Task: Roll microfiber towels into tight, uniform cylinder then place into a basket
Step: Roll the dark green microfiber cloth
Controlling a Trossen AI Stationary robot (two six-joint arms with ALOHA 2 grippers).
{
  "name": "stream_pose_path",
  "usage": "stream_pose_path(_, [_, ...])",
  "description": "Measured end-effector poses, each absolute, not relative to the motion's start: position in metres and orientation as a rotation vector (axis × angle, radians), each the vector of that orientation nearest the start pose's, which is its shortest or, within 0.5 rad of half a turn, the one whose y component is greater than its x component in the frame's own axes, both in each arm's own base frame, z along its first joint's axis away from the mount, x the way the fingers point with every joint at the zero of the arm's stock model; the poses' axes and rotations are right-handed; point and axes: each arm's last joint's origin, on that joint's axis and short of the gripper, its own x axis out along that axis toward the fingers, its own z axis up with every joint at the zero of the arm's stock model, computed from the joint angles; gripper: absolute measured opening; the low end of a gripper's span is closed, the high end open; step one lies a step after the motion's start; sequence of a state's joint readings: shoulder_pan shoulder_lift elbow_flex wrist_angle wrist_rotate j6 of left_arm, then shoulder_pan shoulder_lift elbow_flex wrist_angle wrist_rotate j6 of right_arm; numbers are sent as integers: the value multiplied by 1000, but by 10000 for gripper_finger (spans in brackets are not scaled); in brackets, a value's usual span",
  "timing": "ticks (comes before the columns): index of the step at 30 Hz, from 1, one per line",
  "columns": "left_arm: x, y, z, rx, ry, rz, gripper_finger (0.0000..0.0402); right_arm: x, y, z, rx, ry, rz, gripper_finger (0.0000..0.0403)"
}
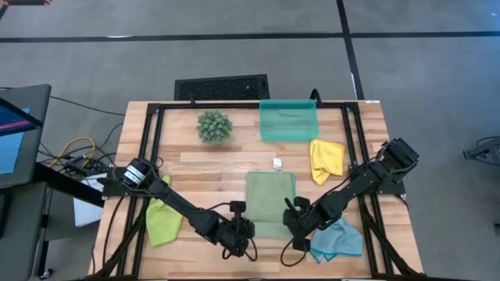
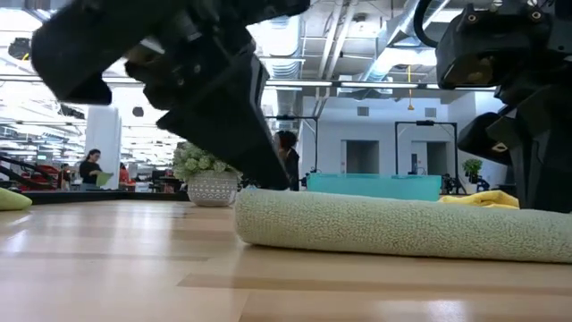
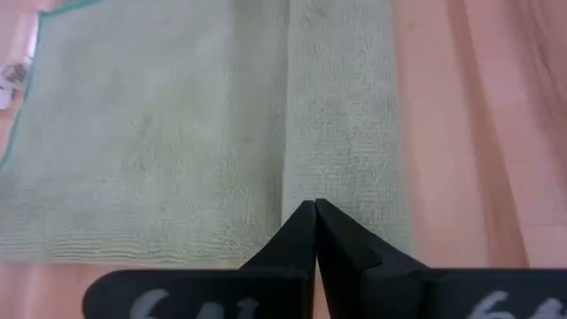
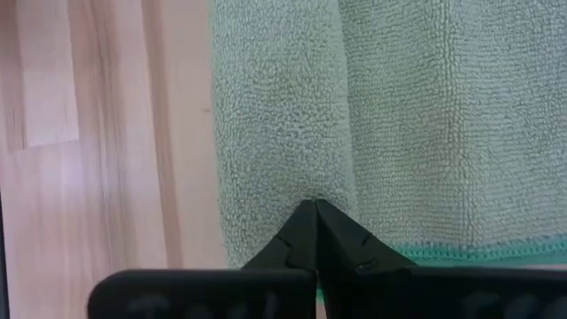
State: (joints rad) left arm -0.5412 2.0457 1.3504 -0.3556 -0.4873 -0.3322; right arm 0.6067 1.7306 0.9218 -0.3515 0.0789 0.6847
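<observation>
A grey floor crossed by dark tape lines surrounds a pale wooden desk edged with a black frame. Beyond its far edge, the low view looks into a bright open hall where a person sits at a distance. The sage green towel lies flat near the middle of the desk, its near edge turned up into a short roll that shows as a fuzzy cylinder in the low view. The left gripper sits at the roll's left end, clenched, its tips meeting right at the fold line with nothing visibly caught between them. The right gripper sits at the roll's right end, likewise pinched together, tips pressed against the rolled cloth. The lime green towel lies crumpled by the left edge under the left arm; the light blue towel lies bunched at the near right, and the yellow towel sits crumpled just below the basket, which stands at the far edge. A spiky green plant ball stands left of the basket, and a black grille lies on the floor behind the desk.
</observation>
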Motion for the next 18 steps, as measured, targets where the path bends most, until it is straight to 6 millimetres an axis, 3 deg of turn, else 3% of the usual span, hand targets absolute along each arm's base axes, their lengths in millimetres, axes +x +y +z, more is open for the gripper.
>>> stream_pose_path(10, [358,-189,131,146,958,100,0,259,176,140,187,1180,65,41])
stream_pose_path(18, [357,-189,130,138,962,104,0,263,169,141,178,1159,38,109])
